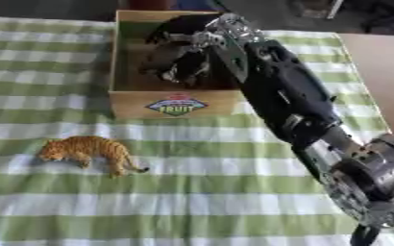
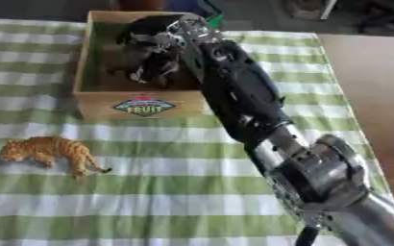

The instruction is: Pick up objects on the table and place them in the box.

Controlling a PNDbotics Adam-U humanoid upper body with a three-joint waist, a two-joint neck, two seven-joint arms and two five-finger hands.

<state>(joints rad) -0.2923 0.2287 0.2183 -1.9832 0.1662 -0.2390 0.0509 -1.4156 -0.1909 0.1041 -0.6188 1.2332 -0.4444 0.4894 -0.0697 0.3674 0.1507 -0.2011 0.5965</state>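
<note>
A wooden box (image 1: pixel 129 104) with a "FRUIT" label on its front wall stands at the back of the checked cloth. My right hand (image 1: pixel 180 52) is down inside the box, its black arm (image 1: pixel 284 91) running in from the lower right. The hand and the box's shadowed inside merge into one dark mass, so what lies under the hand is hidden. An orange striped toy tiger (image 1: pixel 87 149) lies on the cloth in front of the box, to the left, well apart from the hand. My left hand shows in neither view.
A green and white checked cloth (image 1: pixel 209 192) covers most of the table. Bare brown tabletop (image 1: pixel 387 72) shows along the right edge. Dark floor and some objects lie beyond the table's far edge.
</note>
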